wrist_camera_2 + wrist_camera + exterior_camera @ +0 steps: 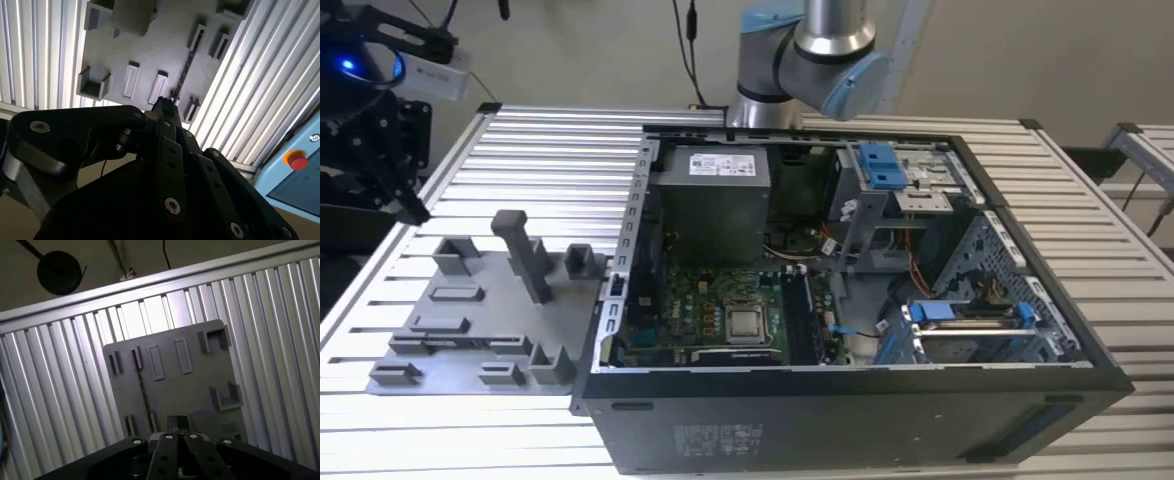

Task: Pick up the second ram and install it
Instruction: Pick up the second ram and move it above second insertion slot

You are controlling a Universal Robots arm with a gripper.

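In both wrist views the second ram shows edge-on as a thin dark strip (143,392) (185,70) standing in slots of the grey plastic tray (195,390) (150,45). My gripper (176,423) (163,106) hangs well above the tray, its two fingertips pressed together with nothing between them, a short way off the strip's end. In the exterior view the gripper (408,203) is a black shape above the tray's (467,340) far corner, on that view's left. The open computer case (854,400) holds the green motherboard (687,310) with its silver processor (747,322).
The slatted aluminium table (547,150) carries both tray and case. Upright posts (520,250) rise from the tray. Inside the case are a power supply (710,195), blue drive brackets (881,165) and loose cables. A panel with a red button (298,161) lies past the table's edge.
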